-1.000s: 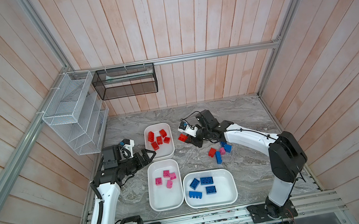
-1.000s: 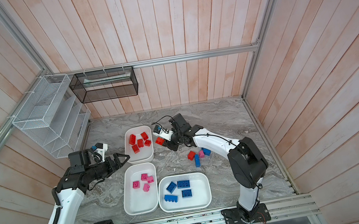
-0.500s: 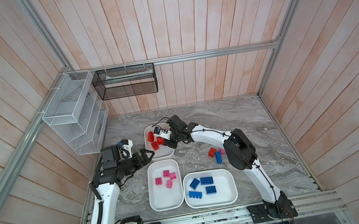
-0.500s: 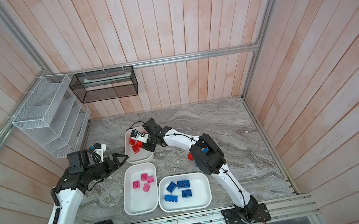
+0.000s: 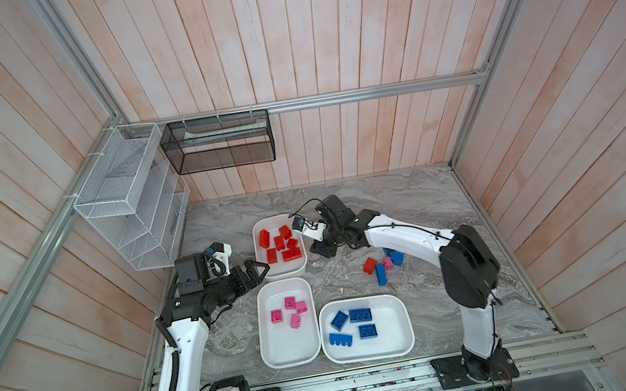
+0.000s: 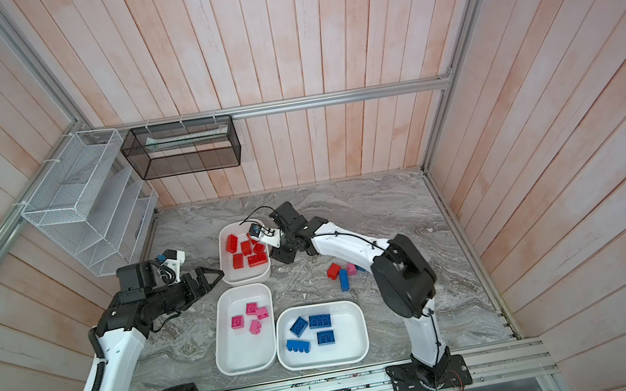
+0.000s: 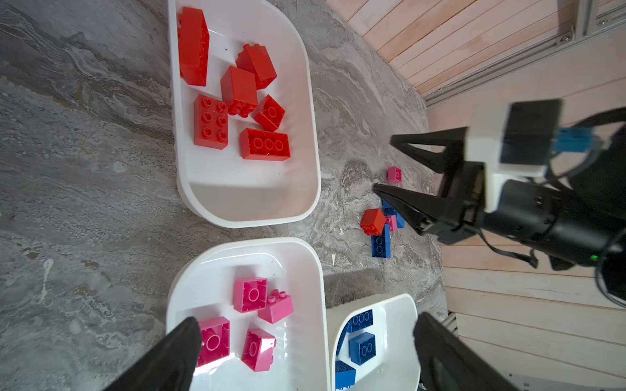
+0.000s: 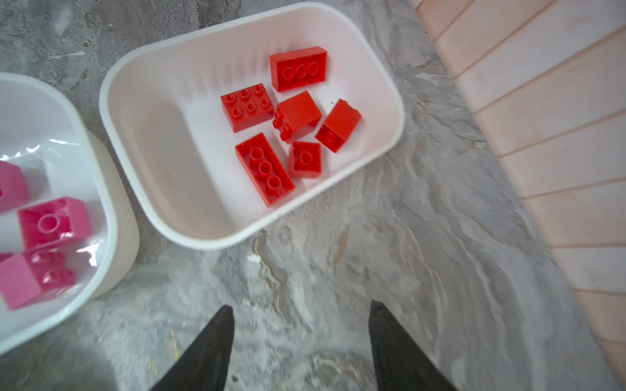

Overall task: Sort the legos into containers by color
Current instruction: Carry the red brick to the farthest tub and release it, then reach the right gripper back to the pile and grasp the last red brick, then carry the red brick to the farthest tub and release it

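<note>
Nearest me, the blue tub (image 5: 405,332) holds four blue bricks and the pink tub (image 5: 271,348) four pink, so each colour has its own home. Beyond them, loose bricks (image 5: 381,268) lie on the table (image 5: 429,196), unsorted. Farthest, the red tub (image 5: 301,267) holds six red. My right gripper (image 5: 321,245) hangs beside it, jaws parted, empty. My left gripper (image 5: 257,270) waits wide, clear of the work.
</note>
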Robot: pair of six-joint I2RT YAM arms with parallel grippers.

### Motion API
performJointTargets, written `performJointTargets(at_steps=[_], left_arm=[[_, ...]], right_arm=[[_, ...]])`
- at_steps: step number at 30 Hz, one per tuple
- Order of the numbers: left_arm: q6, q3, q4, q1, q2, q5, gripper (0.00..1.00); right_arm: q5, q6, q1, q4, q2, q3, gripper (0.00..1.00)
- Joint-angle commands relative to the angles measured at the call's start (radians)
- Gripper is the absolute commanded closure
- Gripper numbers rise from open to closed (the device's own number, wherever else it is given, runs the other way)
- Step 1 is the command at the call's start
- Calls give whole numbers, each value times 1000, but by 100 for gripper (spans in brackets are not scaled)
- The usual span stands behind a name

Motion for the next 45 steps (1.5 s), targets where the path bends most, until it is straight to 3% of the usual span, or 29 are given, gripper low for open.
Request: performJointTargets(at_steps=[1, 5, 7, 10, 17, 21, 30, 38, 42, 45], left_arm=[[5, -7, 37, 6, 5, 44, 0], [5, -20, 54, 7, 17, 53, 0], [5, -25, 65, 6, 23, 55, 0], [2, -32, 80, 6, 30, 60, 0], [5, -42, 89, 6, 34, 68, 0], [7, -50, 83, 6, 30, 66, 0], [16, -50, 66, 6, 18, 60, 0], [15, -51, 65, 6, 15, 57, 0], [17, -48, 60, 6, 15, 56, 0], [17, -42, 57, 7, 15, 55, 0]], right_arm=[[88, 145, -31, -51, -137, -125, 34], [123, 354, -35, -152, -261, -213, 35], [68, 399, -35, -200, -314, -266, 35], [108, 449, -36, -187, -379, -379, 34], [183, 367, -60, -148, -335, -463, 32], [121, 320, -119, -136, -229, -413, 32], [73, 253, -149, -91, -45, -347, 34], [79, 221, -164, -93, 51, -306, 52], [78, 216, -166, -103, 47, -293, 68], [63, 218, -163, -140, 24, -251, 70]])
